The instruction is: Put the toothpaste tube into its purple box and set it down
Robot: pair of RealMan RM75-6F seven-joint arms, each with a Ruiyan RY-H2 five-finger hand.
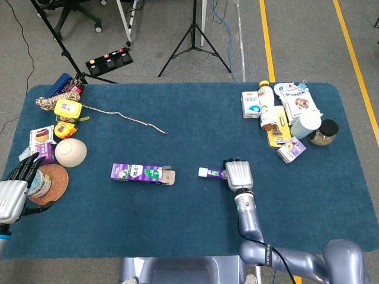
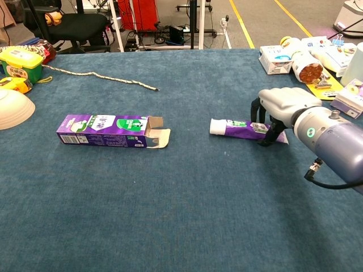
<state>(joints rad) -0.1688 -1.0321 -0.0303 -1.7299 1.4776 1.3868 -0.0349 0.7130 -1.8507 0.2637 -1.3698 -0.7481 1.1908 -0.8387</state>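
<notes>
The right hand [image 2: 282,110] is arched over the crimped end of the purple-and-white toothpaste tube [image 2: 237,127], fingers [image 2: 256,111] curled down on both sides of it while the tube lies flat on the blue felt-covered table [image 2: 187,209]; whether they actually grip it cannot be told. The tube's white cap points away from the hand, toward the long purple cardboard box [image 2: 108,130], which lies well beyond the cap with its end flaps open. The printing on box and tube is too small to read. Only the head view shows the left hand [image 1: 15,188], open-fingered and empty, just beside a round woven coaster [image 1: 52,181] and a pale bowl [image 1: 70,152].
</notes>
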